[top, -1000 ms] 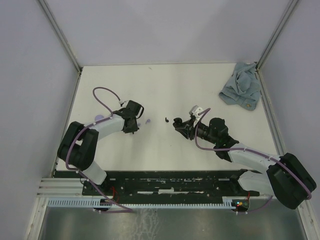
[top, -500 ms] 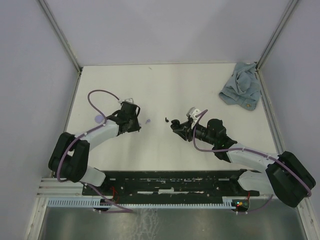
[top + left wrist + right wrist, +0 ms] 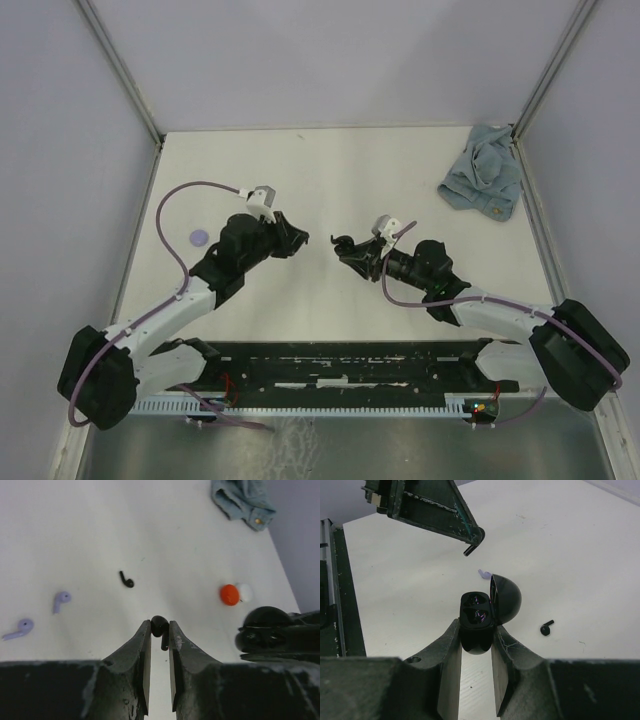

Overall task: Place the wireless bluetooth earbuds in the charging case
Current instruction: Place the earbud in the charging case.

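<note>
My left gripper (image 3: pixel 160 626) (image 3: pixel 300 238) is shut on a black earbud (image 3: pixel 159 625), pinched at its tips with the stem pointing down, held above the table. My right gripper (image 3: pixel 476 626) (image 3: pixel 344 247) is shut on the black charging case (image 3: pixel 477 611), whose lid (image 3: pixel 506 596) stands open over two empty wells. In the right wrist view the left gripper's tip (image 3: pixel 477 534) with its earbud (image 3: pixel 469 550) hangs just beyond the case. A second black earbud (image 3: pixel 126 579) (image 3: pixel 546 627) and two lilac earbuds (image 3: pixel 61 600) (image 3: pixel 20 627) lie on the table.
A crumpled blue cloth (image 3: pixel 483 182) lies in the far right corner. A red round piece (image 3: pixel 229 594) and a white one (image 3: pixel 245 592) sit side by side on the table. A lilac disc (image 3: pixel 199 237) lies at the left. Walls enclose the table on three sides.
The left arm has swung right and risen from the table with the black earbud pinched in it, uncovering the lilac disc. The right gripper with the case has edged slightly left.
</note>
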Robot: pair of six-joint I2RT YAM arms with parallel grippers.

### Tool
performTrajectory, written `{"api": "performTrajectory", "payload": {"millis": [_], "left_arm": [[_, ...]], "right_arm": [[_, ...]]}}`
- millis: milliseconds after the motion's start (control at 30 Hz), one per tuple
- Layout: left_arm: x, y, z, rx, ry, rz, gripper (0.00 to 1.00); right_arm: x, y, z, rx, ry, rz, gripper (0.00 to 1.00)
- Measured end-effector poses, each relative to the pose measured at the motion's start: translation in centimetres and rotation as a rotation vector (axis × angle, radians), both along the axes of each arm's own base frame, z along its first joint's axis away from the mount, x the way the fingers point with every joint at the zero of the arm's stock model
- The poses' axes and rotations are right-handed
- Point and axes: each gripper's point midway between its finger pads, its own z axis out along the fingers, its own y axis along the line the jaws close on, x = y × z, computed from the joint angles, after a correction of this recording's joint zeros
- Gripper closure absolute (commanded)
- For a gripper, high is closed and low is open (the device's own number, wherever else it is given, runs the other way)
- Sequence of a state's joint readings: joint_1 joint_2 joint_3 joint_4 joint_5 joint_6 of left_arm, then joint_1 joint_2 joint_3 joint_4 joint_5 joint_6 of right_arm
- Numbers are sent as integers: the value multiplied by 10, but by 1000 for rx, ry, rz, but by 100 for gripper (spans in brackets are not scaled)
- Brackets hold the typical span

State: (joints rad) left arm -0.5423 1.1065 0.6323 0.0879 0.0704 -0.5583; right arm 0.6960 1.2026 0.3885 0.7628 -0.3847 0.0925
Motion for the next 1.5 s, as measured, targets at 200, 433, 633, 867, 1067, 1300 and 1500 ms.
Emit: {"api": "performTrajectory", "payload": {"millis": [200, 433, 633, 867, 1067, 1300, 1500], "left_arm": [[-25, -34, 47, -94, -186, -148, 87], [-47, -55, 100, -193, -376, -245, 87], [-61, -66, 118, -258, -458, -299, 87], [-68, -70, 125, -276, -528, -325, 87], [-76, -76, 134, -305, -572, -356, 87], [-82, -83, 138, -315, -596, -380, 88], [-81, -88, 129, -302, -577, -385, 88]], "right_arm": [[-2, 5, 8, 28, -32, 24, 95], [-6, 10, 11, 52, -22, 53, 95], [-10, 10, 27, 93, -36, 65, 95], [-17, 10, 60, 157, -92, 90, 95], [-21, 10, 71, 182, -106, 105, 95], [-22, 10, 76, 204, -97, 111, 95], [-24, 10, 85, 229, -113, 116, 95]]}}
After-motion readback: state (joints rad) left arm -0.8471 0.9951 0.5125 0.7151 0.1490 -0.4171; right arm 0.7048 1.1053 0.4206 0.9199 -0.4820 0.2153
